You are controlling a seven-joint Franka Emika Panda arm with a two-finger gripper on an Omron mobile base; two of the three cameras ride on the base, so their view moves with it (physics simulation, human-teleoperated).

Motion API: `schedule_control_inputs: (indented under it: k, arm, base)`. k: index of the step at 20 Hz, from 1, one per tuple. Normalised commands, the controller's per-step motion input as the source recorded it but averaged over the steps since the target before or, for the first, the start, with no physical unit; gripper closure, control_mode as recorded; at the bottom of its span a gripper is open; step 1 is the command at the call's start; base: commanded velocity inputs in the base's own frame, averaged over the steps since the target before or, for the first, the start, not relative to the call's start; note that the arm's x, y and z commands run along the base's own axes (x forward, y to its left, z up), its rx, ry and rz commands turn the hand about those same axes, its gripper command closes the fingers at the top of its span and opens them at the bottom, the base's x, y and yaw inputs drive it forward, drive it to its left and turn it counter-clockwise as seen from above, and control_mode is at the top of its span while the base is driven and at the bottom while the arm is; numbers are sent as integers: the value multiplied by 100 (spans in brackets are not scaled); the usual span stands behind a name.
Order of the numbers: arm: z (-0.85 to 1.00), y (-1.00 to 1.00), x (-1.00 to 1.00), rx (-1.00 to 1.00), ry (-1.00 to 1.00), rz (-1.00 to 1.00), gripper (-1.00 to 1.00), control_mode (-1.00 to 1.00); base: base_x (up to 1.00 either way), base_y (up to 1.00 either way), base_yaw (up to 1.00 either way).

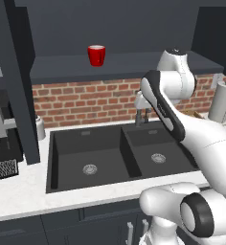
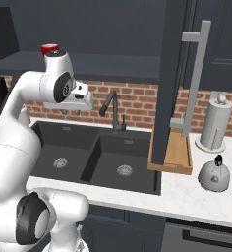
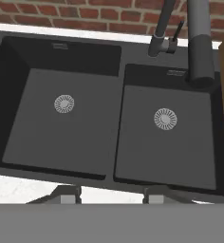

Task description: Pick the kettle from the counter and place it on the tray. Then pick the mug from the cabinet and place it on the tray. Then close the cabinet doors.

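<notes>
White arm segments fill the foreground of both base views, and the gripper is seen raised over the black double sink, pointing down. In the hand view two dark fingertips are seen at the bottom, set apart with nothing between them; the gap is moderate and nothing is held. Two round silver drains are seen in the basins, and a dark faucet rises behind the sink against a red brick wall. The counter is white and faintly speckled. On it, in the right base view, the kettle stands upright, silver-grey with a dark knob, just right of the tray. The tray is light-brown wood and lies on the counter just right of the sink; it is partly hidden by an open cabinet door with a long silver bar handle. A white paper-towel roll stands behind the kettle. The mug, red, sits upright on the shelf of the open cabinet, above the brick wall and well apart from the tray. No brand, label or writing can be read on anything.
</notes>
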Motion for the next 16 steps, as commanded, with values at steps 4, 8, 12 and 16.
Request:
schedule_control_inputs:
  k: [4, 8, 12, 16]
  arm:
    - [-5, -4, -8, 0, -2, 0, -100, -100]
    - [-9, -19, -28, 0, -14, 0, -100, -100]
    - [-14, -28, -39, 0, -28, 0, -100, -100]
    - [-26, -33, -49, 0, -43, -8, -100, -100]
  base:
    - [0, 0, 0]
    - [0, 0, 0]
    - [0, 0, 0]
    - [0, 0, 0]
